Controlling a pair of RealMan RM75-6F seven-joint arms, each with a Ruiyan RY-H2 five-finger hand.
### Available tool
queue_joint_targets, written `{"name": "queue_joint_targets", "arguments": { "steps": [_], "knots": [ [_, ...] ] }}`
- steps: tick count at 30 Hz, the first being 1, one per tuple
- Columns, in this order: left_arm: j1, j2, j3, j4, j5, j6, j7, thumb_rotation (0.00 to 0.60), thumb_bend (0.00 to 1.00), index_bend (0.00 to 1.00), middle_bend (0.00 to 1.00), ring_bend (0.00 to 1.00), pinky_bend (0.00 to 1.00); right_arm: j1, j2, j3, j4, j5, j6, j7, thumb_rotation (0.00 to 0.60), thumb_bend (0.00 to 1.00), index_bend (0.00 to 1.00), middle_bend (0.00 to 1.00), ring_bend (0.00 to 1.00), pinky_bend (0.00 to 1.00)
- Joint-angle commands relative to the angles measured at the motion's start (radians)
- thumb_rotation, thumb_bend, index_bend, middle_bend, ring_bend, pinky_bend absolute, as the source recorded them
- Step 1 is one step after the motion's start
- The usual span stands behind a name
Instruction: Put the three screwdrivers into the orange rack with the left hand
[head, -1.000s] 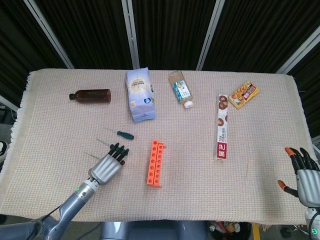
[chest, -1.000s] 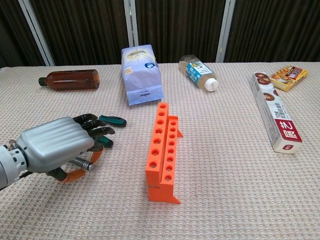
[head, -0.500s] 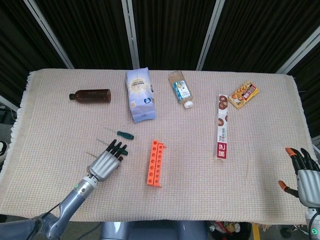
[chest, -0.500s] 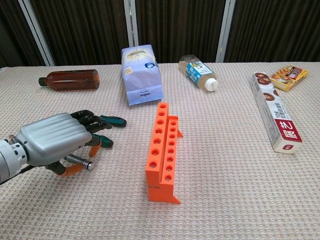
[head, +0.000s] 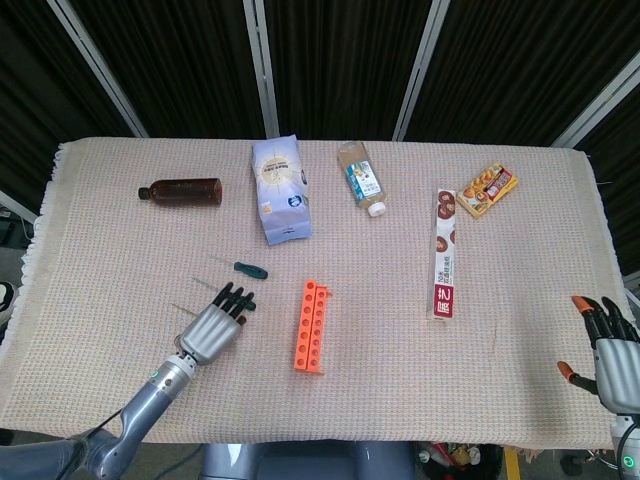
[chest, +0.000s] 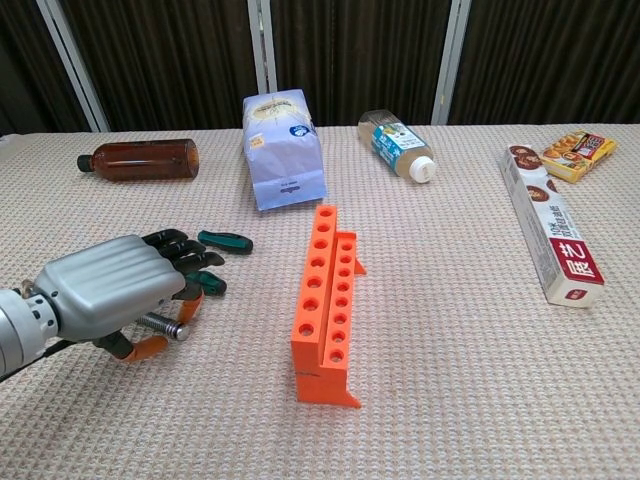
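visibility's poor under my left hand (chest: 105, 293): fingers curled over a green-handled screwdriver (chest: 206, 282), can't tell if it's actually gripped. 2nd screwdriver (chest: 225, 241) lies just beyond the fingertips. 3rd i can't make out. orange rack (chest: 326, 300) holes all empty. right hand (head: 608, 340) at table edge, fingers apart, holding nothing.
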Motion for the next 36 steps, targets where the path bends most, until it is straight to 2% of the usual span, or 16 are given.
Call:
{"name": "queue_joint_targets", "arguments": {
  "steps": [1,8,19,26,29,32,34,36],
  "knots": [
    [-0.002,-0.003,-0.002,0.000,-0.001,0.008,0.001,0.549,0.38,0.42,0.02,0.01,0.02,-0.002,0.000,-0.001,0.000,0.002,-0.001,0.002,0.600,0.10,0.09,0.12,0.04,0.21],
    [-0.010,-0.004,0.001,-0.003,-0.005,0.012,0.006,0.548,0.38,0.49,0.04,0.01,0.02,-0.005,0.002,0.000,0.002,0.005,-0.001,0.004,0.600,0.10,0.10,0.12,0.04,0.21],
    [-0.018,-0.007,0.008,0.002,-0.026,0.011,0.022,0.545,0.38,0.44,0.03,0.01,0.03,-0.008,0.005,0.000,0.000,0.008,-0.002,0.005,0.600,0.10,0.10,0.12,0.03,0.21],
    [-0.023,-0.006,0.014,-0.002,-0.036,0.012,0.026,0.546,0.38,0.45,0.04,0.01,0.03,-0.006,0.004,0.000,0.000,0.009,-0.008,0.003,0.600,0.10,0.10,0.12,0.03,0.21],
    [-0.026,-0.009,0.015,0.001,-0.038,0.014,0.025,0.550,0.38,0.51,0.04,0.01,0.03,-0.006,0.004,0.001,0.001,0.013,-0.011,0.003,0.600,0.10,0.10,0.12,0.03,0.21],
    [-0.030,-0.014,0.015,0.004,-0.036,0.015,0.018,0.553,0.39,0.64,0.10,0.05,0.05,-0.007,0.005,0.002,0.001,0.013,-0.008,0.004,0.600,0.10,0.10,0.12,0.03,0.21],
    [-0.029,-0.022,0.016,0.011,0.017,0.048,-0.047,0.563,0.42,0.74,0.17,0.10,0.08,-0.008,0.004,0.001,0.002,0.013,-0.008,0.005,0.600,0.09,0.10,0.12,0.03,0.21],
    [-0.025,-0.018,0.022,0.014,0.064,0.078,-0.112,0.568,0.44,0.79,0.21,0.12,0.09,-0.007,0.004,0.000,0.002,0.012,-0.012,0.006,0.600,0.09,0.10,0.12,0.03,0.21]
  ]
}}
